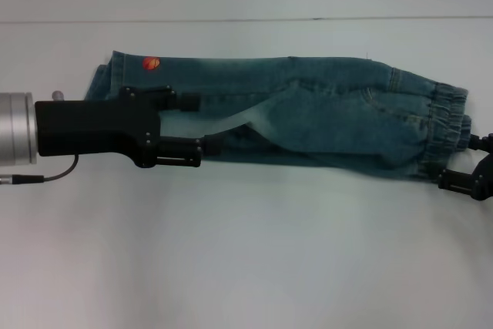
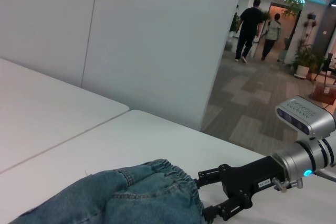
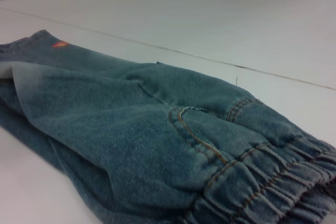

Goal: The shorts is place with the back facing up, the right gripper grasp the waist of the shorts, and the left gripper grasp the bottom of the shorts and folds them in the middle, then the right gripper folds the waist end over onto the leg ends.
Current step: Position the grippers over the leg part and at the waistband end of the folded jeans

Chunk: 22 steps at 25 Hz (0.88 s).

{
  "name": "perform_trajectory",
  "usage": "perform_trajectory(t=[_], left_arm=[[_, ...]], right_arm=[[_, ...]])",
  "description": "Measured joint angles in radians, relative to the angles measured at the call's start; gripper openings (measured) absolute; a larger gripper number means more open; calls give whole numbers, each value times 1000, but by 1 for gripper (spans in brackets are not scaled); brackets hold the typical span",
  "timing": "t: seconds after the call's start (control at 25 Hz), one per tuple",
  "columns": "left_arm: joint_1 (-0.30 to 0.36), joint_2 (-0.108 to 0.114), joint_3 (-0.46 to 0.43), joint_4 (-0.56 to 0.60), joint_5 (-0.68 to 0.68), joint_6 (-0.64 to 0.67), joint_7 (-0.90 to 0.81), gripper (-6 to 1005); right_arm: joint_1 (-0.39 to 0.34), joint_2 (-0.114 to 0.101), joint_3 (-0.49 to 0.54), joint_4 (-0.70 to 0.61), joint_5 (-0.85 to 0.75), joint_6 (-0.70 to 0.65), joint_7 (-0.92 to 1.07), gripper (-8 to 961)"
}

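The white table is bare along its near edge. Further back, the left gripper, a black two-fingered claw on a silver wrist, reaches in from the robot's left over the leg-end part of the garment. Its fingers stand moderately apart, and no cloth is seen clamped between them.

At the robot's right edge sits the right gripper, a black two-fingered claw with a small white label and a silver wrist. Its fingers are spread at the end of the gathered elastic band. They look to be beside the band rather than closed on it.

The blue-green washed denim shorts lie just beyond, stretched lengthwise across the table. The waist of the shorts points to the robot's right; the leg ends point left, beside a small orange print.

Status, as judged:
- The lengthwise fold appears done: the garment lies as a narrow doubled strip, with a pocket seam on top.
- The second fold is not yet done: waist and leg ends lie well apart.
- Remaining: right gripper grasps the waist and carries it over onto the leg ends.
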Motion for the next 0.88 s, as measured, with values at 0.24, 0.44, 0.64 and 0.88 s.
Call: perform_trajectory(t=[0.24,0.44,0.64,0.88], left_arm=[[1,-1,0,0,-1,0,-1,889],[0,-2,0,0,-1,0,-2,889],[-4,-2,3,0,2,0,-2,889],[-5,-4,49,-3,-2,-7,-2,886]], right_arm=[[5,2,-35,-8,-10,-1,1,880],[11,2,-44,-17,-44,-3,2,766],[-5,7,-31,-47,-45,-15,0,608],[-13,7,-27,-70,-44,-42,-2,472]])
